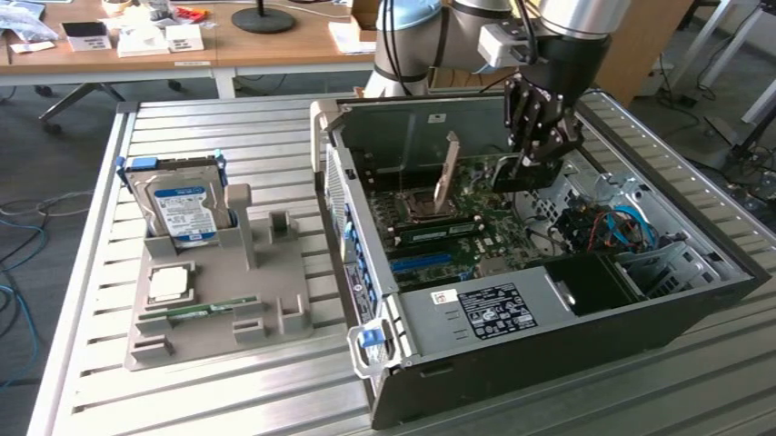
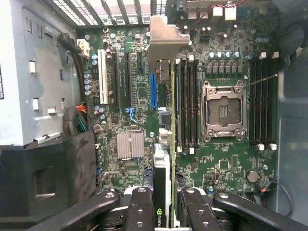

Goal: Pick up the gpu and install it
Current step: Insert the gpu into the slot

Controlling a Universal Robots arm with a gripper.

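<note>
Landmark: black open-sided metal computer case point(image 1: 679, 300), lying on a silvery slatted metal table point(image 1: 218, 400).
Gripper: black linked-bar gripper point(image 1: 535, 165), reaching down into the open side of the case. Its fingers point(image 2: 139, 207) are clamped on the card, one set against each face.
Gpu: thin dark rectangular circuit card, the gpu point(image 2: 162, 187), held on edge inside the case above the green motherboard point(image 2: 231, 163) (a green logo shows on it between the fingers).
Bracket: silver metal bracket point(image 2: 166, 38) with a bent tab, on the end of the gpu away from the gripper.
Seating: I cannot tell whether the lower edge of the gpu touches the motherboard.
Neighbours in the case: long black memory slots point(image 2: 187, 106) run just beside the gpu. The square metal processor socket point(image 2: 222, 109) sits beyond them.
Outside the case: a grey moulded holder point(image 1: 285, 282) stands on the table just to the exterior view's left of the case.
Holder contents: an upright silver hard drive with a blue-white label point(image 1: 182, 211), a square pale processor chip point(image 1: 170, 283) and a narrow green memory stick point(image 1: 194, 312).
</note>
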